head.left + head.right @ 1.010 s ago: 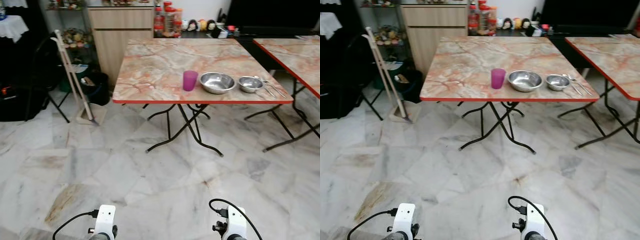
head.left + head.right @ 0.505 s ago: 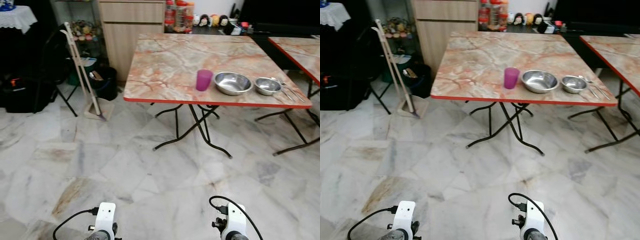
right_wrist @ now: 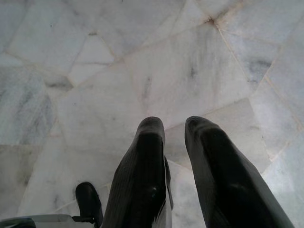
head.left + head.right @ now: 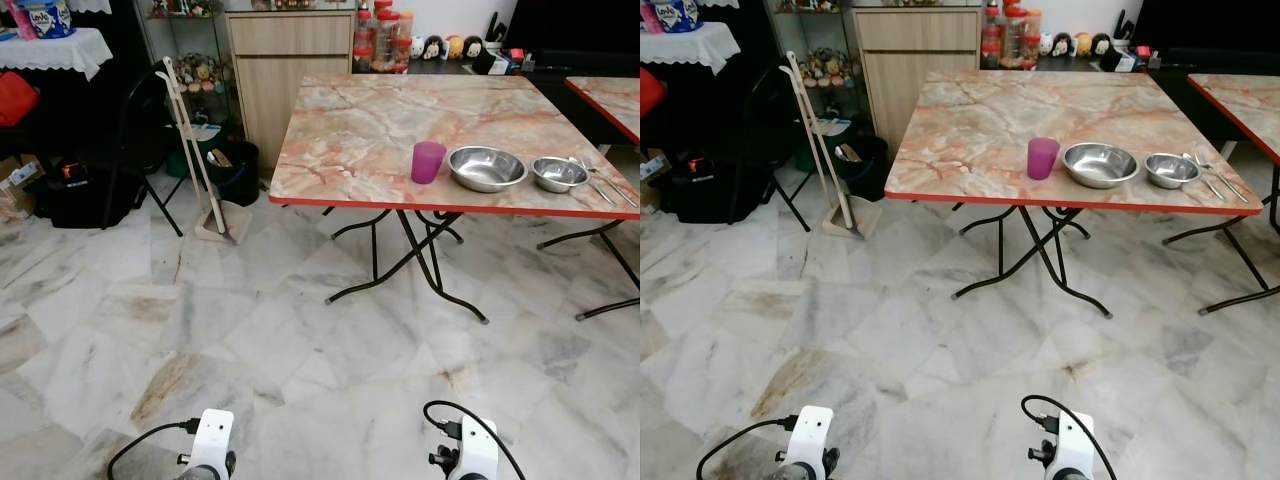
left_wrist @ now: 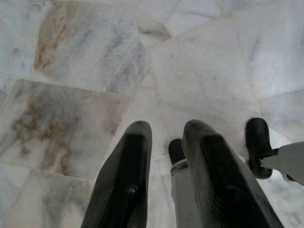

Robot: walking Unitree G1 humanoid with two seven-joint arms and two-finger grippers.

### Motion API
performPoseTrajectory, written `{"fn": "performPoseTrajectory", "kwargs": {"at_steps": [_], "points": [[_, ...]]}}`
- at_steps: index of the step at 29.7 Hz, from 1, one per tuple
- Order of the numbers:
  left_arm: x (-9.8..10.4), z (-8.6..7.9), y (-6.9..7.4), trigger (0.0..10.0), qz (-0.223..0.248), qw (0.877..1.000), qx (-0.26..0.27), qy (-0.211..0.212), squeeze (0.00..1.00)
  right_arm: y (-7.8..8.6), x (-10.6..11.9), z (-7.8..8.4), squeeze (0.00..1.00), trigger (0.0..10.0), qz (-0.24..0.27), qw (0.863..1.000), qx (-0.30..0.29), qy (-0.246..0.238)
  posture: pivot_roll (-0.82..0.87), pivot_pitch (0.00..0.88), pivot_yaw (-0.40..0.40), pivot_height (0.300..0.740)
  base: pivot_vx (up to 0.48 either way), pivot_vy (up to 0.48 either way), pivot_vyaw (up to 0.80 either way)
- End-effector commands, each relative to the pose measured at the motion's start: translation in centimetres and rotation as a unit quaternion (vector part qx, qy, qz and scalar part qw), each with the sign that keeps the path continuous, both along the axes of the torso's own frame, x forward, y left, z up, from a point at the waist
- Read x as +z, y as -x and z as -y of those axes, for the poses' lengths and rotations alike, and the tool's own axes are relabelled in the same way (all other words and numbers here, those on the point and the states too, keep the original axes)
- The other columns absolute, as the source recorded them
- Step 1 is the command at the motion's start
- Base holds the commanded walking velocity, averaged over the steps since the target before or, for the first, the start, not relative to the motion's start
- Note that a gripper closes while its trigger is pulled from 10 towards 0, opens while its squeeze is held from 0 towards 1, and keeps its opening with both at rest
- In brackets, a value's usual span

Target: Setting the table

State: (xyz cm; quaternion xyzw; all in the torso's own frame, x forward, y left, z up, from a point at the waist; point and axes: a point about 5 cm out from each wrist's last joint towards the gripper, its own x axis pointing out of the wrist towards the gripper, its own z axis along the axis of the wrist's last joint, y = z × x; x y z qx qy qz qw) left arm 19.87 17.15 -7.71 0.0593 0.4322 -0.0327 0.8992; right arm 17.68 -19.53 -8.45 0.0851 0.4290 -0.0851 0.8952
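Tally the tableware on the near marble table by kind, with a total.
Purple cups: 1, the purple cup
Steel bowls: 2, the larger bowl and the smaller bowl
Cutlery pieces: 2 as far as can be made out, the cutlery beside the smaller bowl
Total: 5

A long-handled dustpan and broom are leaning at the far left beside a black bin point(image 4: 237, 172), near a wooden cabinet point(image 4: 288, 60) standing against the far wall. Jars point(image 4: 383, 40) and small figurines point(image 4: 448, 47) are sitting on a dark counter behind. A white-clothed stand point(image 4: 62, 48) is occupying the far left corner, and pale marble floor point(image 4: 250, 340) is stretching across the near ground.
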Motion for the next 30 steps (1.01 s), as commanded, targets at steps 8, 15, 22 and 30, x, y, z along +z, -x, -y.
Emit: {"fn": "performPoseTrajectory", "kwargs": {"at_steps": [8, 15, 22, 30], "points": [[0.07, -0.04, -0.19, 10.0, -0.004, 1.0, -0.009, -0.009, 0.0, -0.7, 0.38, 0.25, 0.0, 10.0, 0.013, 1.0, -0.005, 0.003, -0.01, 0.0, 0.01, 0.74, 0.0, -0.334, 0.0], [-0.04, -0.03, 0.01, 10.0, -0.006, 1.0, -0.008, -0.009, 0.0, -0.67, 0.38, 0.28, 0.0, 10.0, 0.012, 1.0, -0.003, 0.003, -0.01, 0.0, 0.003, 0.74, 0.0, -0.327, 0.0], [0.07, -0.03, -0.19, 10.0, -0.003, 1.0, -0.004, -0.007, 0.0, -0.82, 0.45, 0.34, 0.0, 10.0, 0.014, 1.0, -0.003, 0.004, -0.01, 0.0, -0.002, 0.74, 0.0, -0.32, 0.0], [0.05, 0.02, -0.15, 10.0, -0.001, 1.0, 0.001, -0.005, 0.0, -0.9, 0.51, 0.41, 0.0, 10.0, 0.016, 1.0, -0.004, 0.005, 0.0, 0.0, -0.008, 0.74, 0.0, -0.304, 0.0]]}}
